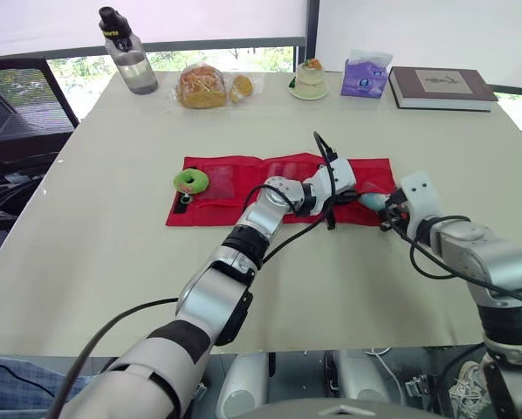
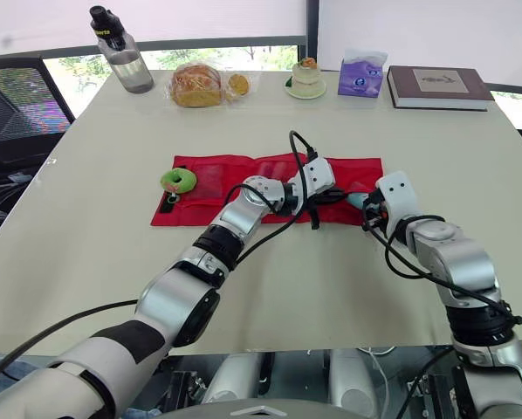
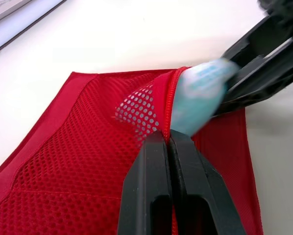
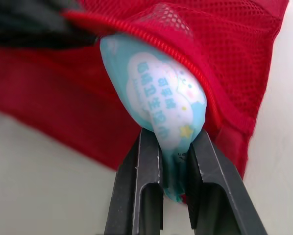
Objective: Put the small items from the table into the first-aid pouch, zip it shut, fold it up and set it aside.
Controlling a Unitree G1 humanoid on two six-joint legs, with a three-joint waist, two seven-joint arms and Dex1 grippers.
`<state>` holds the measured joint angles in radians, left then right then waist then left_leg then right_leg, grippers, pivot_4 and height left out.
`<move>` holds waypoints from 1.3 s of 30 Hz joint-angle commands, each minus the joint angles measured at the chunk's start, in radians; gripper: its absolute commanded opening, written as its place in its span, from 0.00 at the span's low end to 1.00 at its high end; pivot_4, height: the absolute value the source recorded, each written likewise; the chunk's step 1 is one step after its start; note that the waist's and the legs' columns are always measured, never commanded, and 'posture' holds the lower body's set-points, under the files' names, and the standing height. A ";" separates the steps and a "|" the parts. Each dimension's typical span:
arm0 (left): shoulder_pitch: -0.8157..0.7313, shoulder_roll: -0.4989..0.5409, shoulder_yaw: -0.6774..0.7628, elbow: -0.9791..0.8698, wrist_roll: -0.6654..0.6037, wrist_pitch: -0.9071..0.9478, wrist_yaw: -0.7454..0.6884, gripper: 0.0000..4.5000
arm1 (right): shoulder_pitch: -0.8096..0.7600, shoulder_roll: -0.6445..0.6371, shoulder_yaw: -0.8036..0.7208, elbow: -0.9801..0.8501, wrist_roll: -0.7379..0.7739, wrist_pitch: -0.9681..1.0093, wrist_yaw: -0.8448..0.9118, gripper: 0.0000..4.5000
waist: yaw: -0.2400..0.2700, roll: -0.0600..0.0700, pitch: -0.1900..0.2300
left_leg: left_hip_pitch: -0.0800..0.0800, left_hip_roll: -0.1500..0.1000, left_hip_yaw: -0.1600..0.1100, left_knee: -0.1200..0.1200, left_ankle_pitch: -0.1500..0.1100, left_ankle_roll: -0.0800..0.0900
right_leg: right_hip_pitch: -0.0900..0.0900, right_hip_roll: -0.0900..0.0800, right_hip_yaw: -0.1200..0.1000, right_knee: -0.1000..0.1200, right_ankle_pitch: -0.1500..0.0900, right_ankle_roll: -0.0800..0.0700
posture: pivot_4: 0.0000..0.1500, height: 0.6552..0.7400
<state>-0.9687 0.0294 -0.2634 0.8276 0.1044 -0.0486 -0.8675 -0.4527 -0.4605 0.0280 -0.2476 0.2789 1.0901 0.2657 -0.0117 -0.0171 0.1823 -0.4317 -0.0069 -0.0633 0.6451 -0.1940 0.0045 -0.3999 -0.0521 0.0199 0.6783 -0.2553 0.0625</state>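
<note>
Holding the blue packet (image 4: 154, 98) by its tail in the jaws of the right gripper (image 4: 176, 138), nose under the mesh lip of the red pouch (image 1: 217, 196). Pinching that lip up with the left gripper (image 3: 168, 142), jaws pressed together. Likely next: push straight in.

Teal Chinese characters on the pale-blue packet's (image 4: 158, 98) white cloud label

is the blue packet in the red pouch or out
Partly in: the packet has its front under the lifted mesh edge of the pouch; its tail is outside, gripped by the right hand.
</note>
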 commanded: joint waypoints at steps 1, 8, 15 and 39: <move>0.006 -0.033 -0.012 -0.067 -0.018 0.009 -0.009 0.00 | -0.050 0.053 -0.011 0.035 -0.014 0.001 -0.036 0.01 | -0.001 0.000 0.000 | 0.000 0.000 0.000 0.000 0.000 0.000 | 0.000 0.000 0.000 0.000 0.000 0.000 | 1.00 1.00; 0.020 -0.068 -0.013 -0.091 -0.022 0.038 0.004 0.00 | -0.116 0.155 -0.020 0.130 -0.059 -0.084 -0.090 0.12 | 0.001 0.000 0.000 | 0.000 0.000 0.000 -0.001 0.000 0.000 | 0.000 0.000 0.000 0.000 0.000 0.000 | 1.00 1.00; -0.010 -0.070 -0.004 -0.043 -0.013 0.027 0.044 0.00 | 0.016 0.058 -0.011 -0.077 -0.052 -0.077 -0.002 0.68 | 0.000 0.001 0.000 | -0.001 -0.001 0.000 -0.002 0.000 0.000 | -0.001 0.000 0.000 0.000 0.000 0.000 | 1.00 1.00; -0.016 -0.086 -0.006 -0.042 -0.027 0.033 0.017 0.00 | 0.078 0.059 0.006 0.052 -0.150 -0.406 -0.002 0.02 | -0.003 0.001 0.000 | 0.000 0.000 0.000 -0.002 0.000 0.000 | -0.001 0.000 0.001 0.000 0.000 0.000 | 1.00 1.00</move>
<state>-0.9658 -0.0383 -0.2652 0.8208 0.0917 -0.0049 -0.8430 -0.3597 -0.4008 0.0330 -0.1908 0.1525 0.7509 0.2724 -0.0149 -0.0157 0.1824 -0.4315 -0.0074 -0.0628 0.6429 -0.1940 0.0045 -0.4009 -0.0522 0.0204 0.6778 -0.2554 0.0625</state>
